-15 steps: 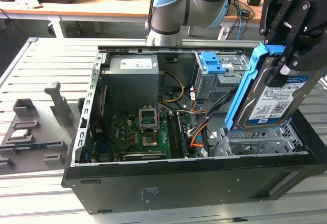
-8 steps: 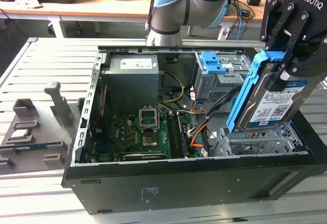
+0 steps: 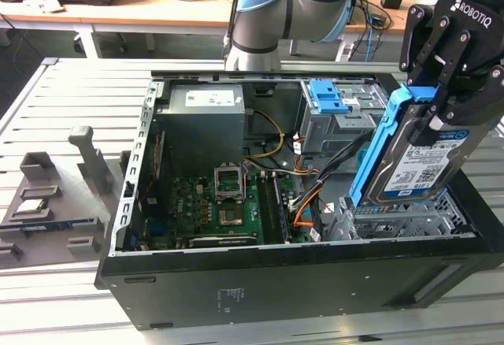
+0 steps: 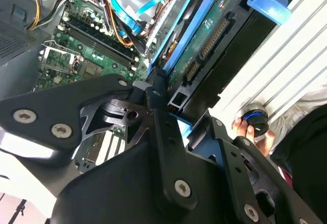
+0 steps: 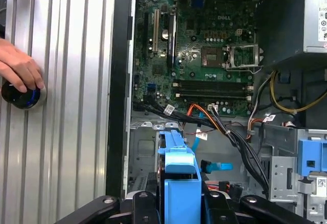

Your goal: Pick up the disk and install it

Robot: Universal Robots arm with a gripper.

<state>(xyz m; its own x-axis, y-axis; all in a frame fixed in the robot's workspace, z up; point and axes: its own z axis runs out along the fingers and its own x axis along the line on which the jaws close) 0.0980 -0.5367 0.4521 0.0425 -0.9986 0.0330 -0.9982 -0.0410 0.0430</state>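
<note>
The gripper (image 3: 441,105) had its jaws clamped on the disk (image 3: 417,160), held tilted above the open computer case (image 3: 260,274) at the exterior view's right. The case lay on a slatted grey desk (image 3: 55,298). A wooden bench (image 3: 118,10) stood behind. A hand (image 5: 19,68) rested on the slats.

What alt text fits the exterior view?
The claw holds the disk tilted on edge above the metal drive cage at the exterior view's right of an open computer case. The motherboard lies exposed inside.
</note>
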